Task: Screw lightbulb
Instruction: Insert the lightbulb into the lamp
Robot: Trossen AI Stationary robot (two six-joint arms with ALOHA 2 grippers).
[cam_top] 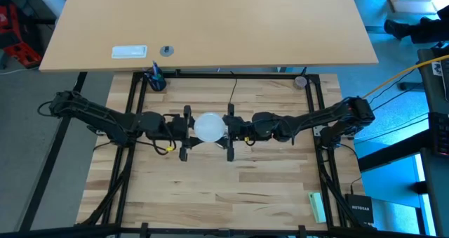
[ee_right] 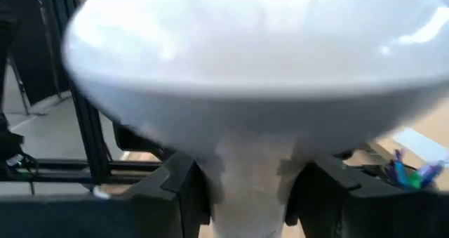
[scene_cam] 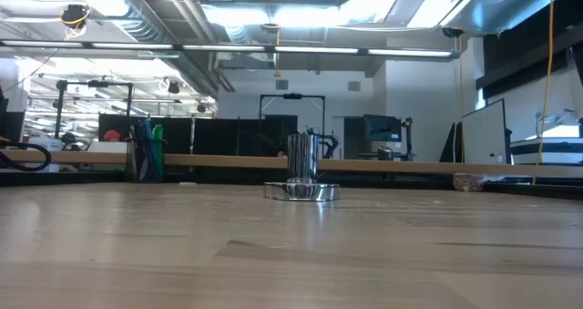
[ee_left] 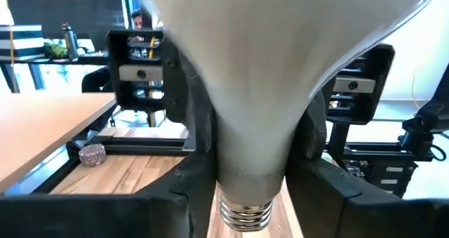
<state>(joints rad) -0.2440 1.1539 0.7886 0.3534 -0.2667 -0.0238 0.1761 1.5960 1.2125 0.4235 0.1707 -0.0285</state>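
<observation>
both the left gripper (cam_top: 185,134) and right gripper (cam_top: 229,134) are clamping the lightbulb (cam_top: 209,127) mid-tabletop, threads down; the left is letting go, the right gripper holding it alone is next.

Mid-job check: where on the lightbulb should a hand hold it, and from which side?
Hold the lightbulb at its narrow neck, coming in level from the side. The globe is wide and smooth; the neck fits between fingers, as the left hand and right hand show. Keep the threads clear.
</observation>
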